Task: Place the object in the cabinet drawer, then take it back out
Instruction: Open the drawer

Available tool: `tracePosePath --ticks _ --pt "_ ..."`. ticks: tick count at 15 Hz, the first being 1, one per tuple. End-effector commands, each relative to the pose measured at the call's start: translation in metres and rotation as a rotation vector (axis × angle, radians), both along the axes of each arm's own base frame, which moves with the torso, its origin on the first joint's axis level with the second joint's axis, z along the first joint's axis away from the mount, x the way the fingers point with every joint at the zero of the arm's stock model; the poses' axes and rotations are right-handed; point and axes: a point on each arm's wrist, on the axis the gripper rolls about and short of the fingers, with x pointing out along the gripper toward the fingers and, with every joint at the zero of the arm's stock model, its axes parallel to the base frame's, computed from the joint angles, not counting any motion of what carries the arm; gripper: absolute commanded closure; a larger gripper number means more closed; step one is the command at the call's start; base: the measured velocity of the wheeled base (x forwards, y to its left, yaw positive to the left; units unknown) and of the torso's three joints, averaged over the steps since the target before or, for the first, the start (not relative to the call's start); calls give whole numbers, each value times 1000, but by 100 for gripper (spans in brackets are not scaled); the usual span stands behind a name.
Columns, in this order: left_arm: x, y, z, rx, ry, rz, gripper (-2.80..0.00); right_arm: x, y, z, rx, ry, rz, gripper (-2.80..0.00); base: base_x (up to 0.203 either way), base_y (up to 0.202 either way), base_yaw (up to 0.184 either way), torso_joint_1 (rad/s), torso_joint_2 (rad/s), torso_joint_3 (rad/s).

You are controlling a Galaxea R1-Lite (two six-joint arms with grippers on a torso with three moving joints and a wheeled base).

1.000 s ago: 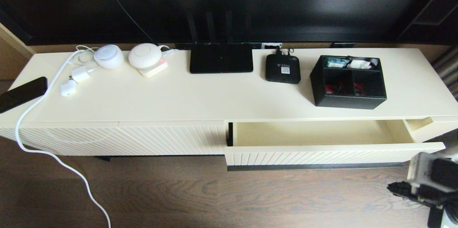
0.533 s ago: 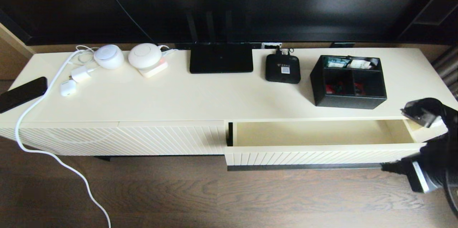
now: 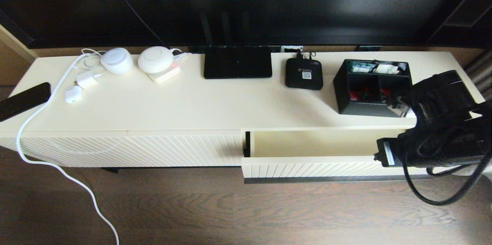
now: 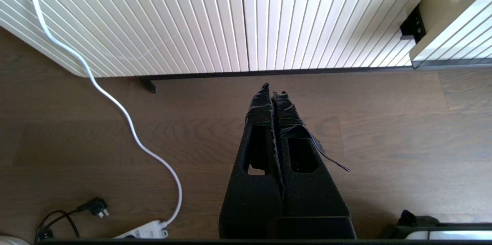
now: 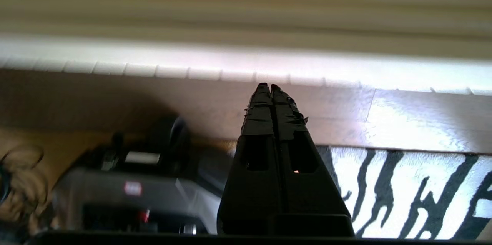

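The black organizer box (image 3: 371, 87) stands on the cabinet top at the right, with red and white items in its compartments. Below it the cream cabinet drawer (image 3: 307, 160) is pulled open and nothing shows in the visible part of its interior. My right arm (image 3: 442, 122) hangs over the drawer's right end, covering the box's near right corner. The right gripper (image 5: 270, 85) is shut and empty, pointing down past the drawer's ribbed front edge (image 5: 192, 70). The left gripper (image 4: 273, 89) is shut and empty, low over the wooden floor before the diagonally ribbed front.
On the cabinet top sit a flat black router (image 3: 237, 62), a small set-top box (image 3: 303, 74), two white round devices (image 3: 155, 59), chargers and a phone (image 3: 24, 100). A white cable (image 3: 57, 168) trails to the floor. A patterned rug (image 5: 415, 191) lies below.
My right arm has swung up from the lower right corner and leftwards, and now covers the drawer's right end and the box's corner. The box and drawer have not moved.
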Motion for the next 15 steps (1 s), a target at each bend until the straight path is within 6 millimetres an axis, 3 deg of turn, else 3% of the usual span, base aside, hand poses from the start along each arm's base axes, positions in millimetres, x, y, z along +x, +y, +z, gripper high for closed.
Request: tracePosePath --ticks 1,8,15 --pt "0 0 0 0 -1 0 0 18 8 -20 -26 34 -19 0 0 0 0 0 0 0" --pt "0 0 0 0 1 0 0 28 14 -11 -9 -41 -11 0 0 0 0 0 0 0" --pt "0 0 0 0 0 0 0 50 20 -27 -11 -81 -6 0 0 0 0 0 0 0"
